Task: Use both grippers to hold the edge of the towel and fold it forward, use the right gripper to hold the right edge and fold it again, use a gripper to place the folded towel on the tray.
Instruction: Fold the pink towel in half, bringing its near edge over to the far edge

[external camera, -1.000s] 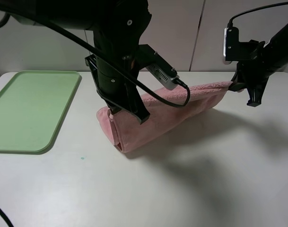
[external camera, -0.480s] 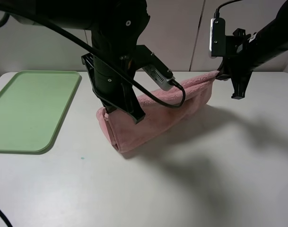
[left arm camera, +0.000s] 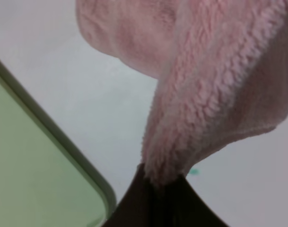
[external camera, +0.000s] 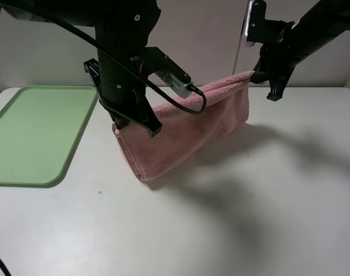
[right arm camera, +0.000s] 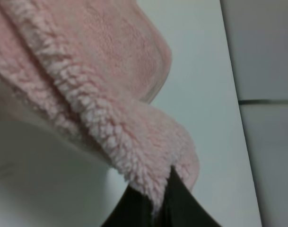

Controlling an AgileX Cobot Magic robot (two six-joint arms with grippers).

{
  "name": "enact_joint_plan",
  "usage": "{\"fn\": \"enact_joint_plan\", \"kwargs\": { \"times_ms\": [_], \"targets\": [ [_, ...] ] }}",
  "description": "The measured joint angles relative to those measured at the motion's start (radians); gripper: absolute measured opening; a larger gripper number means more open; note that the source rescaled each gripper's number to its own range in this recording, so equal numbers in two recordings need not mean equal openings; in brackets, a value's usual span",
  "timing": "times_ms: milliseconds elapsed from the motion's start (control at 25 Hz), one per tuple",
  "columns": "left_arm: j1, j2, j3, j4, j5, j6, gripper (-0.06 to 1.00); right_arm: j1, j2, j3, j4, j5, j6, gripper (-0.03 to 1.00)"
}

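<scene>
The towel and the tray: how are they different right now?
The towel is pink and fluffy; the tray is light green and smooth. The towel hangs doubled, pinched along its top by the left arm's fingers and the right arm's fingers; the tray lies flat, untouched. Both are over the same white table.

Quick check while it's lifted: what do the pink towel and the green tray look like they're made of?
The towel looks like soft pink terry or fleece cloth. The wrist views show a fuzzy, nubby pile, and it sags and drapes where it hangs. The tray is probably moulded plastic. It has a smooth, even light green surface with a dull sheen, rounded corners and a low raised rim.
</scene>
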Motion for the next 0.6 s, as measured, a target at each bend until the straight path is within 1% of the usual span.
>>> {"fn": "enact_joint_plan", "kwargs": {
  "times_ms": [280,600],
  "targets": [
    [0.068,0.000,0.000,-0.001,-0.010,0.024,0.00,0.044,0.096,-0.023,0.002,-0.024,0.001,0.00],
    [0.127,0.000,0.019,0.000,-0.037,0.046,0.00,0.086,0.205,-0.147,0.003,-0.022,0.049,0.00]
  ]
}}
